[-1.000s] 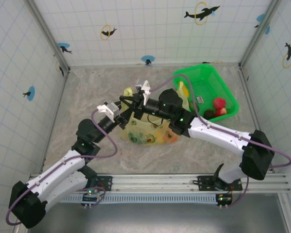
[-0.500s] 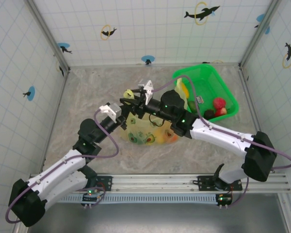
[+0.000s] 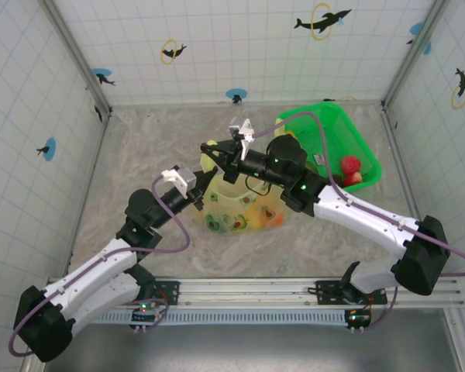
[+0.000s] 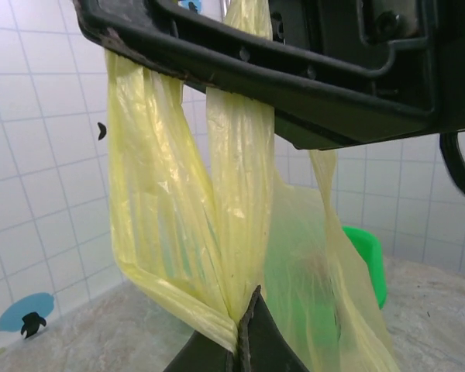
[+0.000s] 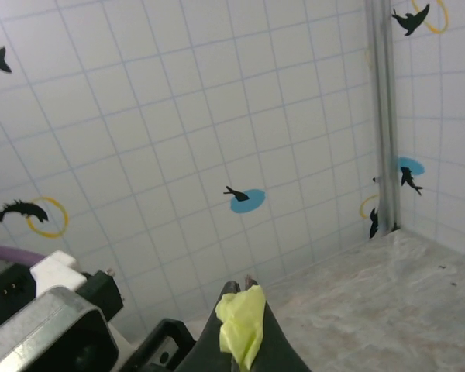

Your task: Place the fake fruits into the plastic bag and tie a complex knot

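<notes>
Firmly, left hand (image 4: 247, 314) and right hand (image 5: 243, 293) each pinch a strip of the plastic bag (image 4: 239, 182).

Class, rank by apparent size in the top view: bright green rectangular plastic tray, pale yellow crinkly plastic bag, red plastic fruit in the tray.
1. Green tray and yellow bag: similar, each partly behind an arm, so unranked.
2. Red fruit: clearly smallest.

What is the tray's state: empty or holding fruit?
Holding fruit: red fruits lie by the tray's right wall, outside the bag. How many in all cannot be told; the right arm covers part.
</notes>
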`<action>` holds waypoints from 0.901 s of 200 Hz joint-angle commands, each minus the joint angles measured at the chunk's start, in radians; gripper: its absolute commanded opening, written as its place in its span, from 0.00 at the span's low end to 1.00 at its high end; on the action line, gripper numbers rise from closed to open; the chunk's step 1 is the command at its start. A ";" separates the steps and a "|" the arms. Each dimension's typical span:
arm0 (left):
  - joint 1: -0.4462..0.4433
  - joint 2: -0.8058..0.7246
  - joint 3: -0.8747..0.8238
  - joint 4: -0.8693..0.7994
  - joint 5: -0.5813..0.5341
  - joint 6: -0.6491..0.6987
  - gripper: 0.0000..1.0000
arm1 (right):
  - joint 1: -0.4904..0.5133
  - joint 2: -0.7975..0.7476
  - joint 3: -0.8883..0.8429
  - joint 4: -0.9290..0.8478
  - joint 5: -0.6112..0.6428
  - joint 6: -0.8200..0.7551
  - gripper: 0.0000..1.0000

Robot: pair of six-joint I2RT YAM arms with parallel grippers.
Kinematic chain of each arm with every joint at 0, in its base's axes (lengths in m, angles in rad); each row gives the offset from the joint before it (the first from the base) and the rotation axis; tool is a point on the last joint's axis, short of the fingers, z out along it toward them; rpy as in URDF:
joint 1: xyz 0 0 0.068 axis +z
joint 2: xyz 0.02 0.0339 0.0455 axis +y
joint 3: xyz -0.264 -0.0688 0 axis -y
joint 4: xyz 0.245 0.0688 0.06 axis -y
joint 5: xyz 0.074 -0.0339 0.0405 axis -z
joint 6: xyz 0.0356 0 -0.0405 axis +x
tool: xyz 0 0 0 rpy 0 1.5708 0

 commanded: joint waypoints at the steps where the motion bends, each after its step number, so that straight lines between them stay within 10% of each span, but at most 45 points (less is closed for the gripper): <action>1: -0.007 0.002 0.026 -0.033 0.030 0.020 0.00 | 0.001 -0.008 0.069 0.004 0.024 0.008 0.00; 107: -0.007 0.057 -0.003 0.123 0.095 -0.003 0.24 | -0.009 -0.040 0.003 0.140 -0.022 0.184 0.00; 151: -0.007 0.092 0.009 0.144 0.076 -0.003 0.21 | -0.009 -0.044 -0.027 0.165 -0.019 0.212 0.00; 180: -0.007 0.103 0.018 0.143 0.074 0.006 0.00 | -0.003 -0.048 -0.036 0.157 0.022 0.205 0.00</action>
